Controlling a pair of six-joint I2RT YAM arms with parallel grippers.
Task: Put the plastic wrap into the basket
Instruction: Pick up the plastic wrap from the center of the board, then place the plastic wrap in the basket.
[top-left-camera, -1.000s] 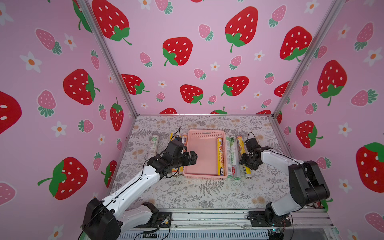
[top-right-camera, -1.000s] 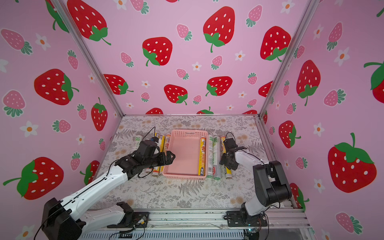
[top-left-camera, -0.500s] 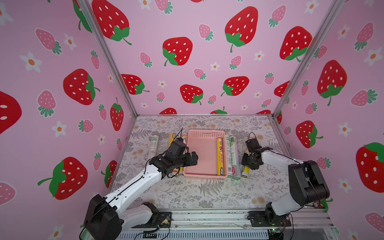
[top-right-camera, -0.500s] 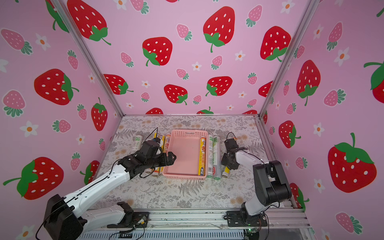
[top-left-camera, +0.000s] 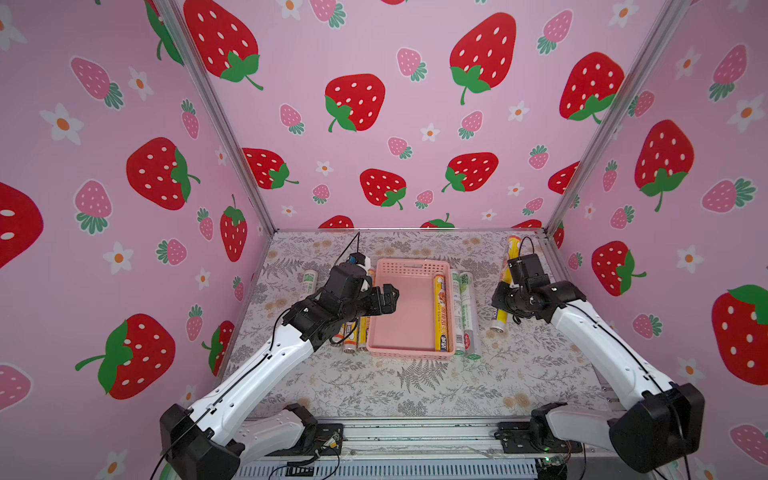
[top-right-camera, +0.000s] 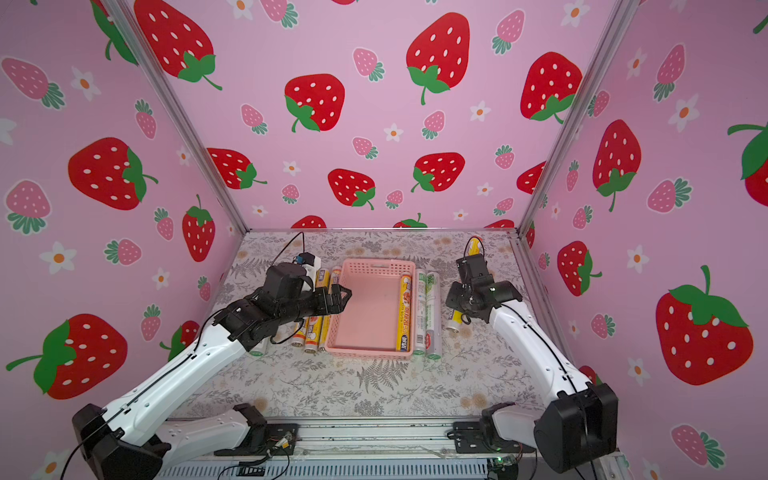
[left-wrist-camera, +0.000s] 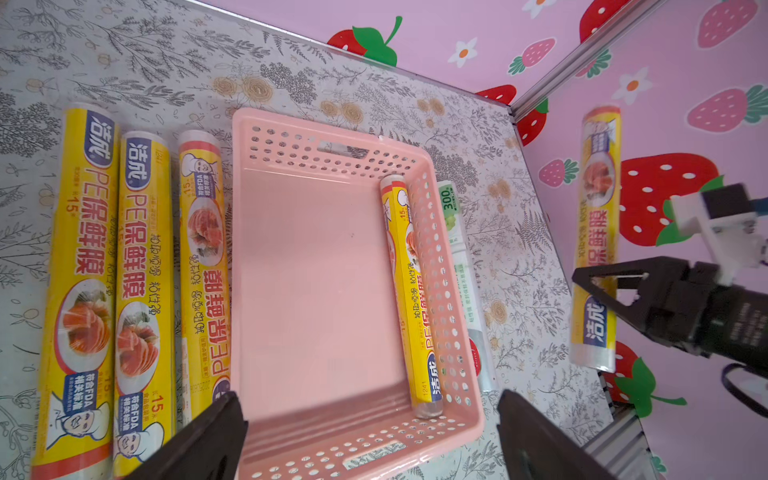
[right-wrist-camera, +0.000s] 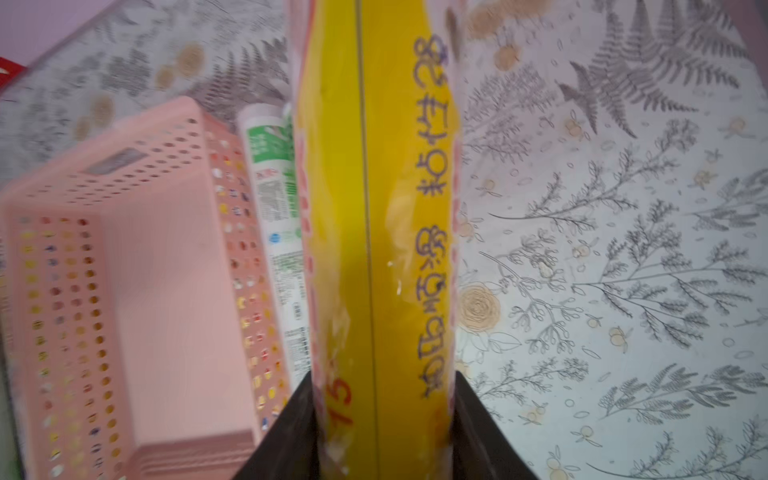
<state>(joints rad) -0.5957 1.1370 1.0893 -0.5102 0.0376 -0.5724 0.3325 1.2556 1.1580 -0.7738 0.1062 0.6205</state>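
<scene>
pink basket (top-left-camera: 411, 267), 1 yel. roll (top-left-camera: 441, 312) inside

Five yellow rolls (left-wrist-camera: 143, 266), three white (top-left-camera: 467, 307), one basket (top-left-camera: 411, 268)

Three yellow rolls (left-wrist-camera: 79, 291) at nine o'clock of the basket (left-wrist-camera: 311, 141) carry the brand "洁成", the words "PE保鲜膜", a red "15" and a blue tag "符合FDA相关标准". An inner roll (left-wrist-camera: 409, 291), lying in the basket, bears "1241". The white-green roll (left-wrist-camera: 451, 208) at three o'clock reads "300". A close-up roll (right-wrist-camera: 374, 249) in the right wrist view shows a red "15".
</scene>
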